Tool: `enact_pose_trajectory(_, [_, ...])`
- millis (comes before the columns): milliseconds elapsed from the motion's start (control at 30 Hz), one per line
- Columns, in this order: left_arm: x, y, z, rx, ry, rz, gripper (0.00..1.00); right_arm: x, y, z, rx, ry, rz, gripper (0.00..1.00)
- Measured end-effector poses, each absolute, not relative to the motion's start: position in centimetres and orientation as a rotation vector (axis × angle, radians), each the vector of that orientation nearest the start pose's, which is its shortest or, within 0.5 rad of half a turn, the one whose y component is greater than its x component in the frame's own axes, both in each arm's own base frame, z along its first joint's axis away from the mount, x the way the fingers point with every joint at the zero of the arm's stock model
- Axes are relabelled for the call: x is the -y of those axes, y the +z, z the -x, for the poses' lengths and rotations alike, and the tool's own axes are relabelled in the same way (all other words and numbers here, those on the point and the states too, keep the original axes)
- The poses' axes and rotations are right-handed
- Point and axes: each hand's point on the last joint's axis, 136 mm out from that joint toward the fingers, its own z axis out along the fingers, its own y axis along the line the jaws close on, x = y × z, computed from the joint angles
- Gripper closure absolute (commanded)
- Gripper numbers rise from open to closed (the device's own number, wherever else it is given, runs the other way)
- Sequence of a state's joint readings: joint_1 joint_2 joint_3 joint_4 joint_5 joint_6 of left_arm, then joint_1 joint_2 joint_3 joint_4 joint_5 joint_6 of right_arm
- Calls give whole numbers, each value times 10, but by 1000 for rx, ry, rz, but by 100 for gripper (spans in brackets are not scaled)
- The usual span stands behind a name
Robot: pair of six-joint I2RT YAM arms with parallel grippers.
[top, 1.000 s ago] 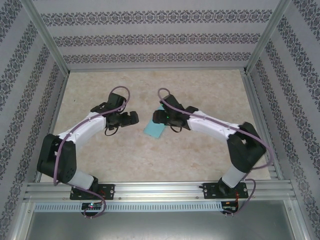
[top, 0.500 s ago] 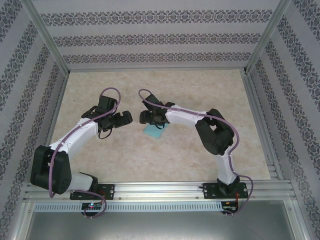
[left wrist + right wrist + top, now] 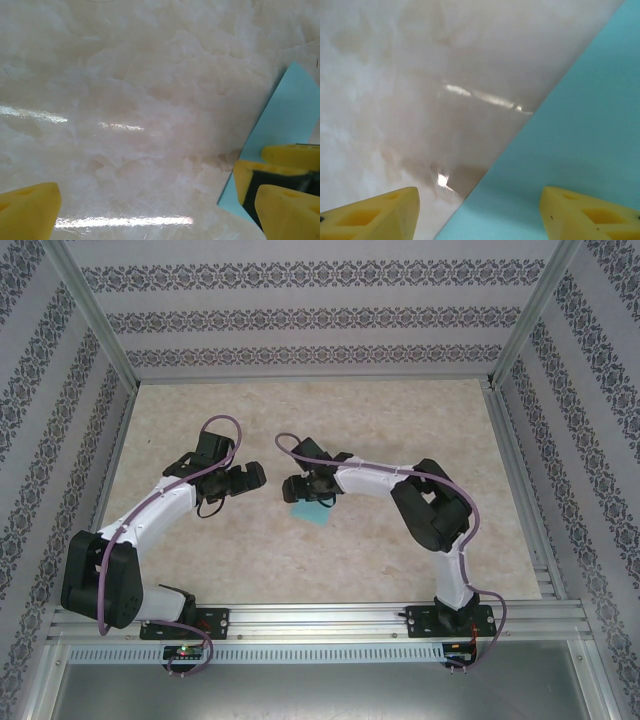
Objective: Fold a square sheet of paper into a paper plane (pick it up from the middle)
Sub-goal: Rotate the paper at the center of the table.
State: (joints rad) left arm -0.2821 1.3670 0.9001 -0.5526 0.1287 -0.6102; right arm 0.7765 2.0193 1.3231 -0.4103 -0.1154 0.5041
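The pale marbled table (image 3: 400, 550) is spreading out beneath both tools, and under the left one it is showing only bare surface. The left arm (image 3: 150, 505) and the right arm (image 3: 400, 478) are bending in toward each other, so the two tools are facing one another, near but apart. The teal sheet of paper (image 3: 314, 513) is lying flat on the table directly below the right gripper (image 3: 290, 486). From overhead, part of the sheet is sticking out on the near side of that gripper, and the gripper body is covering the rest. The right gripper is standing with its jaws apart and clamping nothing. Seen from its own wrist, a straight edge of the sheet is running diagonally between its fingers: one yellow fingertip (image 3: 592, 215) is hanging over the teal paper and the other (image 3: 370, 215) over bare table. Whether either tip is pressing on the sheet, I cannot tell. The left gripper (image 3: 260, 476) is standing spread wide and holding nothing. In its wrist view, one of its fingertips (image 3: 27, 210) is hovering over bare table, well to the side of the sheet. The other (image 3: 287, 212) is sitting just beside the right gripper's yellow tips, which are showing over the corner of the sheet just ahead of it.
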Motion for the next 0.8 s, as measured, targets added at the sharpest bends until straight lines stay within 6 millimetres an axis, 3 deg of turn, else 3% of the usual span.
enact_pose_trajectory(233, [129,106,-323,-2631,-575,353,2,-307,23,-271,-2775,501,685,32])
enact_pose_trajectory(333, [139,101,-323,-2647,-641,333,5,-297,31,-266,-2777,505,678,31])
enact_pose_trajectory(467, [155,100,-322,-2656,-724,283,11,-290,62,-272,-2716,555,526,30])
enact_pose_trajectory(600, [190,97,-312,-2681,-819,150,28,-271,96,-275,-2644,597,277,30])
enact_pose_trajectory(800, [265,93,-299,-2721,-969,-93,56,-221,94,-261,-2634,597,-62,30])
